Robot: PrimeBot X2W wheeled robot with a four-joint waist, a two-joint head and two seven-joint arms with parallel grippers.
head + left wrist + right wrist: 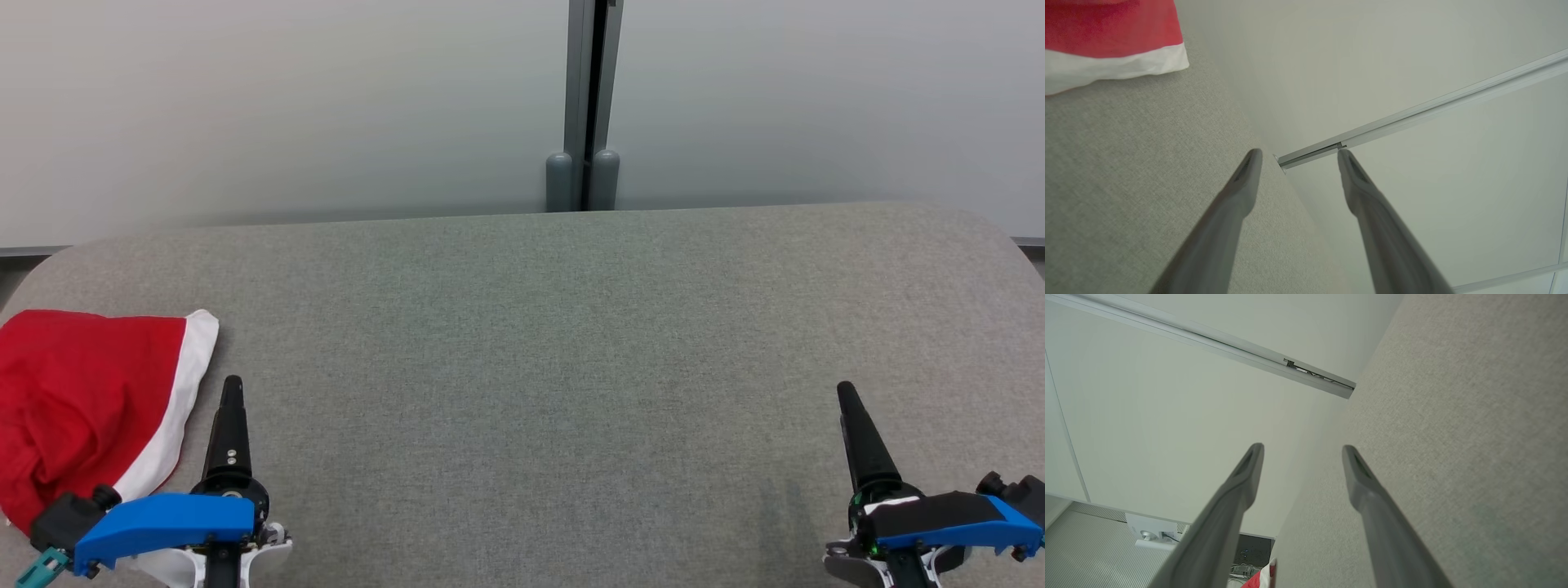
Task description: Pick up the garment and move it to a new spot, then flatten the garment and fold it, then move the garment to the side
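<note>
The garment (82, 400) is a red cloth with a white band along one edge, lying bunched at the left end of the grey table (531, 343). My left gripper (233, 388) hovers just to the right of the white band, apart from it, fingers pointing away from me. In the left wrist view the left gripper (1298, 157) is open and empty, with the garment (1106, 28) at the upper left. My right gripper (847, 392) is at the table's right side, far from the cloth. In the right wrist view it (1302, 451) is open and empty, and a corner of the garment (1257, 580) peeks in at the bottom.
The table has rounded corners, and its far edge runs along a pale partition wall with a grey post (584, 106) in the middle. Bare grey fabric surface stretches between the two grippers. A ribbed wall with a small white device (1149, 533) lies beyond the table's left end.
</note>
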